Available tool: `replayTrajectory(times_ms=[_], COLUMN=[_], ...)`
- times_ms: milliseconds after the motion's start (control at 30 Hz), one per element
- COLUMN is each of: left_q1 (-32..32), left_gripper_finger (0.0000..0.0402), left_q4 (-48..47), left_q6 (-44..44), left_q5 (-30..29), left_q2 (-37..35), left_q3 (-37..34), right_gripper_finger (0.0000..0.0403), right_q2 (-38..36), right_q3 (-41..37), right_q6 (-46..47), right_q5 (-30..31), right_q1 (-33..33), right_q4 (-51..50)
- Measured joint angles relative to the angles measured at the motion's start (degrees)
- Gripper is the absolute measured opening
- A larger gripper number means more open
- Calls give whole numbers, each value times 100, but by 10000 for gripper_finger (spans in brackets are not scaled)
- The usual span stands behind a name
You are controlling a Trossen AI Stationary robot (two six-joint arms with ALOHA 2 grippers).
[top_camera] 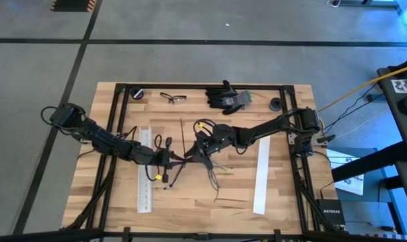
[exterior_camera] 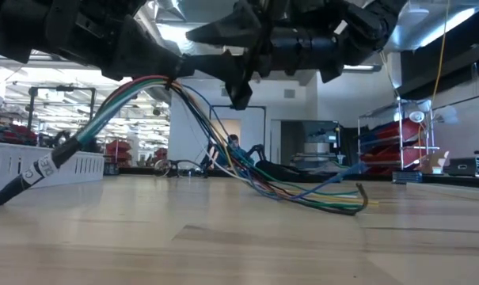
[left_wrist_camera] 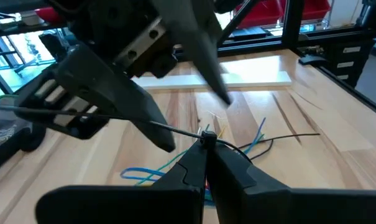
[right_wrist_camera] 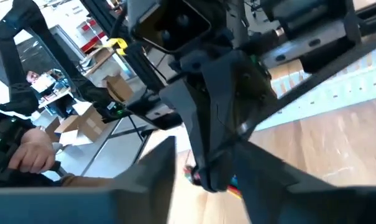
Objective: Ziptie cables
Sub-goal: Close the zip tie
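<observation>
The cables (top_camera: 213, 171) are thin coloured wires. In the low view they rise to a gathered part (exterior_camera: 172, 83) and fall away on both sides. My left gripper (top_camera: 171, 159) reaches in from the table's left and is shut on the zip tie at that part (left_wrist_camera: 206, 155). A thin black zip tie (left_wrist_camera: 82, 115) runs across the bundle, and its head (left_wrist_camera: 206, 138) sits at the fingertips. My right gripper (top_camera: 198, 149) comes from the right and is open (left_wrist_camera: 197, 121). Its fingers stand on either side of the left gripper's tip (right_wrist_camera: 215, 155). My left gripper pinches the zip tie between its two fingers, at the tie's head, coming roughly level from the table's left. The gathered part of the cables is lifted. The sleeved end (exterior_camera: 33, 178) and the splayed free ends (exterior_camera: 342, 204) rest on the table. My right gripper has one fingertip (left_wrist_camera: 166, 140) close beside the zip tie's strap; whether it touches, I cannot tell.
A white ruler-like strip (top_camera: 144, 171) lies left of the work and a plain white strip (top_camera: 262, 178) lies right of it. A black glove (top_camera: 227, 97), safety glasses (top_camera: 173, 98) and two black round parts (top_camera: 137, 93) (top_camera: 276, 104) sit near the far edge. A person's hand (right_wrist_camera: 32, 152) shows beyond the table.
</observation>
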Motion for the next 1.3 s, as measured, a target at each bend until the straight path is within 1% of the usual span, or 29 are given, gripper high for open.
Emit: replayTrajectory(times_ms=[67,167,233,367,467,533,667,767,833,900,1000,1067,1100,1167,1233,1300], left_q1=[2,2,2,5,-68,-156,-332,-417,-439,-427,-356,-319,-315,-319,-321,-319], left_gripper_finger=[0,0,0,0,0,0,0,0,0,0,0,0,0,0,0,0], left_q4=[-6,-1,11,-3,-58,-146,-568,-756,-854,-812,-705,-704,-703,-696,-701,-692], left_q6=[0,-26,-88,-219,-243,-222,-203,-203,-203,-197,-204,-237,-251,-250,-265,-273], left_q5=[0,2,-2,-10,-44,-60,38,-3,-110,-246,-310,-317,-321,-323,-321,-323], left_q2=[0,0,0,2,2,2,11,11,11,11,11,11,11,11,11,11], left_q3=[0,0,0,-2,-2,-2,0,-1,-1,-2,0,0,0,0,-2,-2], right_gripper_finger=[83,25,7,1,0,0,0,0,0,0,1,8,16,40,71,103], right_q2=[0,0,0,0,-15,-67,-409,-790,-983,-1177,-1359,-1360,-1322,-1108,-832,-598], right_q3=[-2,-2,-2,-2,-2,-2,-2,5,5,5,5,5,0,3,-2,-8], right_q6=[12,-51,-246,-941,-1636,-1926,-2510,-2814,-2867,-2675,-1843,-1137,-852,-471,-331,-207], right_q5=[42,281,475,949,1558,1929,2611,2806,2764,2545,2288,1956,1708,1259,1067,1045], right_q1=[32,74,85,169,252,248,111,-87,-213,-290,-285,-267,-266,-170,-50,55], right_q4=[-17,-13,-13,-12,-19,-31,-63,-457,-775,-1159,-1760,-2165,-2340,-2275,-2068,-1699])
